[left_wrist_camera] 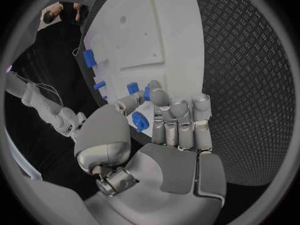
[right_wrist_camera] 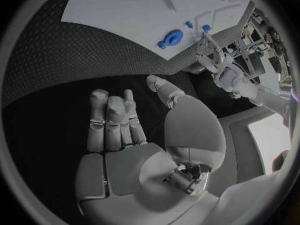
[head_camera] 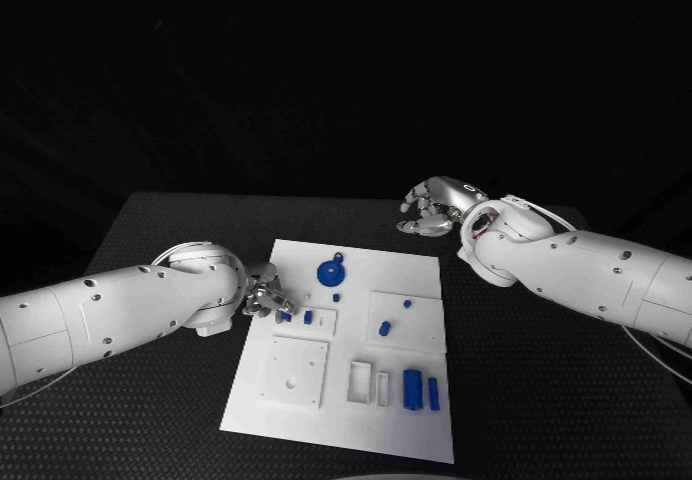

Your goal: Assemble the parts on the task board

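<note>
The white task board [head_camera: 411,272] lies in the middle of the black table. My left hand [head_camera: 264,294] is at the board's left edge, fingers curled in; in the left wrist view the left hand [left_wrist_camera: 170,121] hovers part open just over a small blue part [left_wrist_camera: 139,121]. Another small blue part [head_camera: 307,317] stands on the board just beside it. A round blue gear [head_camera: 332,270] sits near the board's far end, also the gear [right_wrist_camera: 172,36]. My right hand [head_camera: 433,207] hovers beyond the board's far right corner, over bare table; the right hand [right_wrist_camera: 125,127] holds nothing, thumb apart from the fingers.
Two tall blue blocks [head_camera: 420,389] stand near the board's front edge, beside narrow slots [head_camera: 361,382] and a raised square plate [head_camera: 296,370]. Small blue pegs [head_camera: 385,327] dot the right square field. Black table [head_camera: 548,400] surrounds the board.
</note>
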Robot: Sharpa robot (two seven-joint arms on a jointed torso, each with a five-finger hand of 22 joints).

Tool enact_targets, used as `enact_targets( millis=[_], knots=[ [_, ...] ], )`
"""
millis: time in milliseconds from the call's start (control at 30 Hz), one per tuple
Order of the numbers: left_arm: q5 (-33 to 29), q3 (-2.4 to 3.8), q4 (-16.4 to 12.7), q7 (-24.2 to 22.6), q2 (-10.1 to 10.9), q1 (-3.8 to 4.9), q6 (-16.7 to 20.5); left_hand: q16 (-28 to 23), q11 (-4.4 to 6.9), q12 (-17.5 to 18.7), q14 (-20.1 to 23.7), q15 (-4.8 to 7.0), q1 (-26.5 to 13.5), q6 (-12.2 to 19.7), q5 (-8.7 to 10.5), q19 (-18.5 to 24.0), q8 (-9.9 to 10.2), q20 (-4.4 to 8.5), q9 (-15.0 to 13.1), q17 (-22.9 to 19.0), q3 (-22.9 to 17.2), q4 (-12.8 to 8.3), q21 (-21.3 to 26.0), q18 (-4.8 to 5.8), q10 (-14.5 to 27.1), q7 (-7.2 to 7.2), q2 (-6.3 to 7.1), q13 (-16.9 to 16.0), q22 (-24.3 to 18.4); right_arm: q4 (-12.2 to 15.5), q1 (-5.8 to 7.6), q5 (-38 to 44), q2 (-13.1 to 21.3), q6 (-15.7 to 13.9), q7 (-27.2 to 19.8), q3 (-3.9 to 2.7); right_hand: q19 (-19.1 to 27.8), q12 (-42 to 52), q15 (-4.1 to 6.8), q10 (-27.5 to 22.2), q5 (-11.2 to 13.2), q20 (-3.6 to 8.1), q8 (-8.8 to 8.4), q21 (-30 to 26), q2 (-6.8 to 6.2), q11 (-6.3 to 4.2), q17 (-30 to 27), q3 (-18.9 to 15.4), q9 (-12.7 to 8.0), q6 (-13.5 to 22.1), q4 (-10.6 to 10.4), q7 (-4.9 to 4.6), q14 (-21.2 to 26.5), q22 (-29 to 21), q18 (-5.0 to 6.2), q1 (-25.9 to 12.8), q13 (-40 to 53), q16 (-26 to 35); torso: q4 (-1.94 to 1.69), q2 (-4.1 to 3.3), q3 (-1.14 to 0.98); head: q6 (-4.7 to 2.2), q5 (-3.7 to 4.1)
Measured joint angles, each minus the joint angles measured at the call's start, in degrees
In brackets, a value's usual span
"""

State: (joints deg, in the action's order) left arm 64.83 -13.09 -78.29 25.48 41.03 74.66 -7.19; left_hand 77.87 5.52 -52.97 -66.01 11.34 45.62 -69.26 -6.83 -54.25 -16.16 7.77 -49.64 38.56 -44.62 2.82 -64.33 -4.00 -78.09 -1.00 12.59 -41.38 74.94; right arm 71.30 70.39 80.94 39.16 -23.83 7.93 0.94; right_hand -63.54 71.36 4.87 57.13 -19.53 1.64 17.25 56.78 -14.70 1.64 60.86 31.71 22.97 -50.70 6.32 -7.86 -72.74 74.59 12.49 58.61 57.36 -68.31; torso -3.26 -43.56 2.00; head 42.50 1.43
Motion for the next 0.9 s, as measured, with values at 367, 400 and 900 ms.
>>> enact_targets(
  millis=[367, 400, 900],
  knots=[
    [-0.57, 0.03, -0.07, -0.14, 0.0, 0.02, 0.06, 0.0, 0.0, 0.0, 0.22, -0.24, 1.22, 0.79, -1.0, 0.0, -0.12, 0.0, 0.22, 0.01, 0.25, -5.67, 0.0, 0.0, 0.0, 0.8, -4.31, 0.01, -0.01, 0.01, -0.01, 0.04, 0.01, 0.01, 0.04, 0.0, 0.0, 0.0, 0.0, 0.0, 0.0, 0.0, 0.0, 0.0, 0.0, 0.0, 0.0, 0.0, 0.0, 0.07, 0.0, 0.11, 0.0, -0.01, 0.0, 0.0, 0.0, 0.0, -0.04, 0.0, 0.01, 0.01, 0.07],
    [-0.66, 0.03, -0.11, -0.23, 0.0, 0.02, 0.06, 0.0, 0.0, 0.0, 0.31, -0.35, 1.45, 1.01, -1.29, 0.0, -0.12, 0.0, 0.24, 0.04, 0.16, -6.56, 0.0, 0.0, 0.01, 1.01, -5.13, 0.01, -0.01, 0.01, -0.01, 0.04, 0.0, 0.01, 0.04, 0.0, 0.0, 0.0, 0.0, 0.0, 0.0, 0.0, 0.0, 0.0, 0.0, 0.0, 0.0, 0.0, 0.0, 0.07, 0.0, 0.11, 0.0, -0.01, 0.0, 0.0, 0.0, 0.0, -0.03, 0.0, 0.01, 0.01, 0.07],
    [-0.93, 0.0, -0.06, -0.76, -0.01, 0.01, 0.0, 0.0, -0.12, -0.28, 0.19, -0.64, 1.88, 1.39, -4.21, 0.0, -0.5, 0.0, 0.76, 0.17, 1.4, -8.08, -0.42, 0.0, 0.11, 1.4, -5.67, 0.29, -0.02, 0.0, -0.02, 0.07, 0.03, 0.04, 0.06, 0.0, 0.01, 0.0, 0.0, 0.0, 0.0, -0.01, 0.0, 0.0, 0.0, 0.0, 0.0, 0.0, 0.0, 0.16, 0.0, 0.03, 0.0, -0.02, 0.0, 0.0, -0.02, 0.0, -0.02, 0.0, 0.0, 0.07, 0.04]
  ],
)
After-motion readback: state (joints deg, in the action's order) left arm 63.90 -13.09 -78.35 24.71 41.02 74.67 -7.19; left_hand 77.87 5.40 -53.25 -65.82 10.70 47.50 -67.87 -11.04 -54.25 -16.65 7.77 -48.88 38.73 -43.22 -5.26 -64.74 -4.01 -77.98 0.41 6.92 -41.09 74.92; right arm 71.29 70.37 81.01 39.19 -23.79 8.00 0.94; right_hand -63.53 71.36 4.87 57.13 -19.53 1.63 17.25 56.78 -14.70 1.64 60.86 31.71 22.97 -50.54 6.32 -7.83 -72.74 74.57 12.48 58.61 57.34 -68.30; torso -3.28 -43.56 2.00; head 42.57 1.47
